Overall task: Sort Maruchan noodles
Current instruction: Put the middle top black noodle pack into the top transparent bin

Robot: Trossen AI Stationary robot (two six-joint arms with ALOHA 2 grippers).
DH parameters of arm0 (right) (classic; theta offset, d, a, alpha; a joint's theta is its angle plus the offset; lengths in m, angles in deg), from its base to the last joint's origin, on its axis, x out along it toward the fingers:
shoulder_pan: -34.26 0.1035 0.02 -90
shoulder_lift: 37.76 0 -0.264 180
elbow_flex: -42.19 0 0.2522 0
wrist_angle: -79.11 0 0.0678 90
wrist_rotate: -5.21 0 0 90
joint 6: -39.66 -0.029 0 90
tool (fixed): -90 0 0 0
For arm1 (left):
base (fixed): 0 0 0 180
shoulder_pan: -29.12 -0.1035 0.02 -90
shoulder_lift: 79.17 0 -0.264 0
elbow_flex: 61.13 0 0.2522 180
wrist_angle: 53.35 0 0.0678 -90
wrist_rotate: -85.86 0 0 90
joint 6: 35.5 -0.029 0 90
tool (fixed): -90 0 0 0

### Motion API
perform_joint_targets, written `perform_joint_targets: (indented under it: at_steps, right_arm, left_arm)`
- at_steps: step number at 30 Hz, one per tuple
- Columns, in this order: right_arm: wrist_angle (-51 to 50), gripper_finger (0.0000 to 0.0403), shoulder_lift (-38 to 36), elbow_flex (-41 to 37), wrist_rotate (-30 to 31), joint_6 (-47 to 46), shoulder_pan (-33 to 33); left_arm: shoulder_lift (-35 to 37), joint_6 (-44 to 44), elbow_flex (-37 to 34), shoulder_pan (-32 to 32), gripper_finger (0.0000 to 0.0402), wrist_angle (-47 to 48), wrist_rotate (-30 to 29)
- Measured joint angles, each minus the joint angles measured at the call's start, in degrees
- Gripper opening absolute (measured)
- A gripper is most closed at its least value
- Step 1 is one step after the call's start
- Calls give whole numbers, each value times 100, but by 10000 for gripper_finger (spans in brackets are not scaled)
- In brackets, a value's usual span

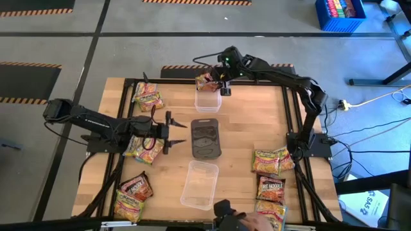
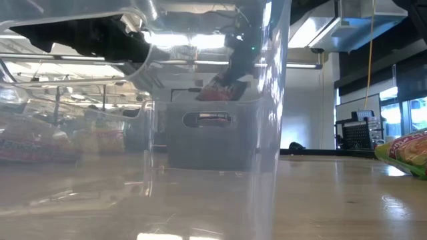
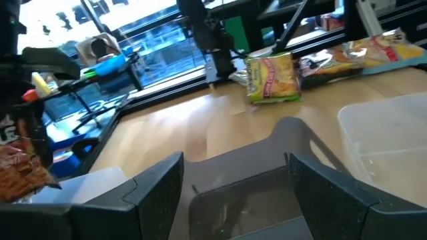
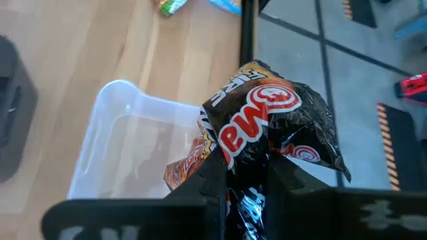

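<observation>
High view: right gripper (image 1: 216, 85) sits over the far clear tray (image 1: 207, 99), fingers clenched on a dark brown-red noodle packet (image 1: 207, 81), probably staged for a drop into that tray. Left gripper (image 1: 177, 132) hangs just beside the dark grey bin (image 1: 206, 138) at counter (image 1: 250, 122) centre, fingers spread, holding nothing, likely waiting. Other packets lie in groups near the left edge (image 1: 148, 96) and right edge (image 1: 273, 160); near tray (image 1: 199, 184) looks empty. Low view: mostly looking through the near tray's clear wall; the held packet (image 2: 217, 89) hangs above the far tray. Left wrist view: spread fingers (image 3: 157, 183) over the bin, a green-and-orange packet (image 3: 272, 78) lying beyond on bare wood. Right wrist view: packet (image 4: 267, 117) pinched at one end, crumpled, tray (image 4: 127, 153) below. Room: grey floor with hazard-striped tape, blue crate far off.
</observation>
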Motion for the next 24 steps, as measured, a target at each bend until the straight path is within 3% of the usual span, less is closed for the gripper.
perform_joint_targets:
  at_steps: [8, 18, 24]
  right_arm:
    - [41, 44, 109, 0, 85, 584, 110]
    - [342, 44, 442, 2, 1796, 2339, 627]
    - [-51, 44, 711, 0, 2026, 2446, 635]
  left_arm:
    - [0, -183, 0, 0, 265, 0, 78]
    - [0, -276, 0, 0, 265, 61, 63]
    - [0, -262, 0, 0, 265, 119, 63]
